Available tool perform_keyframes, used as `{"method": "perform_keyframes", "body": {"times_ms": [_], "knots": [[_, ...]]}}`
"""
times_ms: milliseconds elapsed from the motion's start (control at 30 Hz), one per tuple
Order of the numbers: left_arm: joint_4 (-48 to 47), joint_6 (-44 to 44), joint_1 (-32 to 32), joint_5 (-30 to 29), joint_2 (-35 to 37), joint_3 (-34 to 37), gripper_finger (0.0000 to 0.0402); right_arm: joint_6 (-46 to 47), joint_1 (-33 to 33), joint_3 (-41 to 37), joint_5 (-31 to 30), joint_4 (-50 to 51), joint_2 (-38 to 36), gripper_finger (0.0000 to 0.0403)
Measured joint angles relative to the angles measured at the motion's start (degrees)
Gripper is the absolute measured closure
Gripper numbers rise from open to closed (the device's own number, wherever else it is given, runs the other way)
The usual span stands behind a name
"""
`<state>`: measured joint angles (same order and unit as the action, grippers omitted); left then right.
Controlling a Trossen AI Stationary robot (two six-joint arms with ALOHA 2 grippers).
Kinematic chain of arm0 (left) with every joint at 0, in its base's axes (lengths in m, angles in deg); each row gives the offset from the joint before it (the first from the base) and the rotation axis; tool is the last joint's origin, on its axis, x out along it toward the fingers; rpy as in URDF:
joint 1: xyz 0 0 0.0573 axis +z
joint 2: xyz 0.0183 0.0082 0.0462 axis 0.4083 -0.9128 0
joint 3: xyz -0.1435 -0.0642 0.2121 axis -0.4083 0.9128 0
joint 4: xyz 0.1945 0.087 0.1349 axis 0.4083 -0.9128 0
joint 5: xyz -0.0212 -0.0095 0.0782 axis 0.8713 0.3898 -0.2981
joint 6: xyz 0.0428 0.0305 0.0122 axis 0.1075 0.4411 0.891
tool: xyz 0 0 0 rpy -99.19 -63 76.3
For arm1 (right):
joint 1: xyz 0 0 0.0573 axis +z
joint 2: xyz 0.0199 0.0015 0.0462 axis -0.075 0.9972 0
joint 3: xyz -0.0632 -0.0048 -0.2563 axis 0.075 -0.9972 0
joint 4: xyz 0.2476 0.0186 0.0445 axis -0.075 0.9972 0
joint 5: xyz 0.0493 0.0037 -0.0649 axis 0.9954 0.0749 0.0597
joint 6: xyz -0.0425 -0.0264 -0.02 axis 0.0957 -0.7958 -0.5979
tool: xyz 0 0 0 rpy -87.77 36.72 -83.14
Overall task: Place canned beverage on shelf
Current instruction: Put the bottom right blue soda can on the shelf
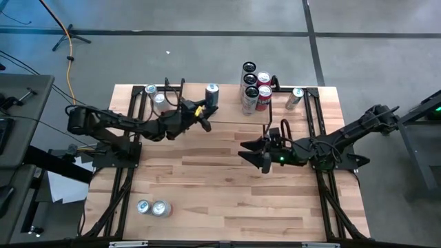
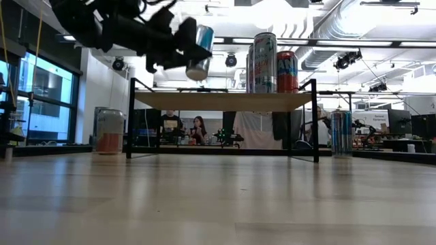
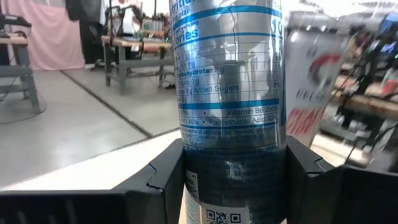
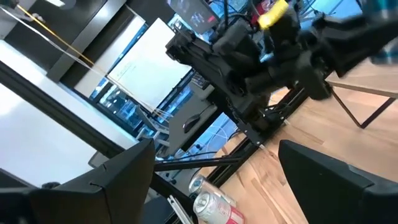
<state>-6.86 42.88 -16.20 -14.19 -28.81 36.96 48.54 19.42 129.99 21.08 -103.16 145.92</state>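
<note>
The left gripper (image 1: 204,114) is clamped on a silver-and-blue can (image 1: 211,95), holding it in the air above the left part of the shelf (image 2: 225,101), in the upper middle of the high view. In the low view that can (image 2: 199,53) sits tilted at the upper left, clearly above the plank and not touching it, so the placing is under way but not finished. The left wrist view shows the can (image 3: 229,93) pinched between the two dark fingers (image 3: 158,177). Several cans (image 1: 253,88) already stand on the right part of the shelf, so part of the job looks done. What is left for this can, by the look of it, is to bring it upright, lower it onto the plank and let go. More cans wait on the table (image 1: 227,186): two (image 1: 153,207) at the lower left of the high view. The right gripper (image 1: 266,157) hovers right of centre over the table with its fingers spread wide and nothing between them.
</note>
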Motion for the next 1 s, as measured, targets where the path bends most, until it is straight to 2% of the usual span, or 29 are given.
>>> {"method": "perform_keyframes", "body": {"times_ms": [300,367,467,567,700,767,833,900,1000], "knots": [[-0.08,-0.04,-0.09,-1.45,-5.14,-0.39,0.026,0.97,-0.09,0.33,-2.35,-1.67,0.39,0.0075],[0.24,-0.04,-0.11,-1.47,-5.51,-0.44,0.026,1.11,-0.76,2.28,-2.12,-1.7,2.13,0.0075],[0.52,-0.06,-0.11,-1.51,-5.94,-0.51,0.0259,-3.67,-1.83,9.06,-0.37,0.47,6.45,0.0075],[0.31,-0.04,-0.11,-1.49,-5.88,-0.53,0.0259,-7.9,-4.0,20.39,-0.3,11.73,10.76,0.0075],[-0.04,-0.02,-0.11,-1.52,-5.88,-0.53,0.0259,-7.94,-9.04,39.95,-2.58,36.25,16.35,0.008],[-0.14,-0.02,-0.11,-1.5,-5.88,-0.53,0.0259,-7.54,-11.91,49.86,-4.47,49.03,19.6,0.0094],[-0.23,-0.06,-0.11,-1.42,-5.88,-0.53,0.0259,-7.9,-15.04,59.13,-4.77,59.51,23.36,0.0123],[-0.28,-0.02,-0.11,-1.25,-5.88,-0.53,0.0259,-8.69,-18.12,67.15,-4.68,67.26,27.23,0.0169],[-0.33,-0.06,-0.11,-1.2,-5.88,-0.53,0.0259,-11.78,-22.53,76.52,-2.94,75.22,32.7,0.0271]]}}
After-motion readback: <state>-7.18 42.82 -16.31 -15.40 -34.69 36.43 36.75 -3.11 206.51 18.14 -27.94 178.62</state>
